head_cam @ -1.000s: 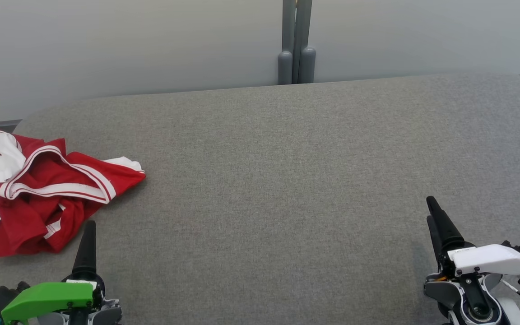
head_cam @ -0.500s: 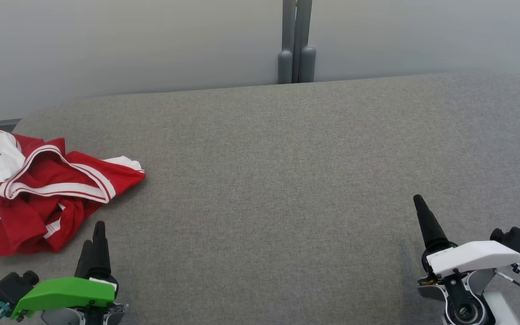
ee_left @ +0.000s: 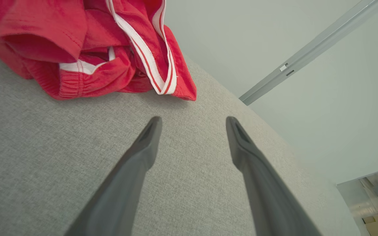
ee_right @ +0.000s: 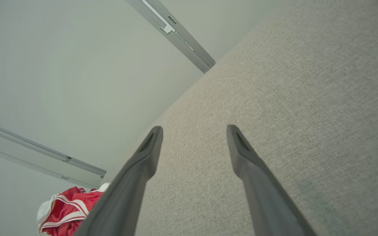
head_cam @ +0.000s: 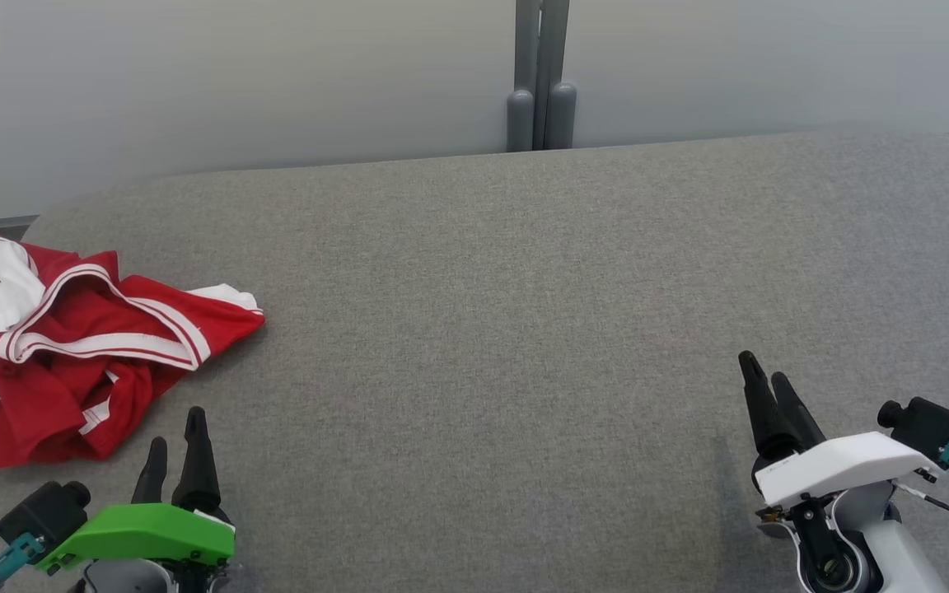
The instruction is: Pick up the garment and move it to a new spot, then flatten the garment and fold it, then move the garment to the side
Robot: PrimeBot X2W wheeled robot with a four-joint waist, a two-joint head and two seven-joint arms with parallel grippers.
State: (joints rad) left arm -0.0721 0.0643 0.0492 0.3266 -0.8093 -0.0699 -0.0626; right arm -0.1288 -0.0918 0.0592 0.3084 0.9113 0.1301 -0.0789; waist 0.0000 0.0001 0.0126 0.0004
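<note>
The garment (head_cam: pixel 38 403) is shown crumpled just ahead-left of the nearer left gripper (head_cam: pixel 176 427), spread and empty; the right gripper (head_cam: pixel 761 366), likewise spread, lies well apart.

A wide, grey, fabric-covered worktop (head_cam: pixel 474 272) with rounded far corners is spread across the head view. Behind its far edge, pale off-white wall panels (head_cam: pixel 236 82) are set upright. They are joined by a slim grey metal post (head_cam: pixel 541 49), which is flanked at its base by two short rounded stubs.
</note>
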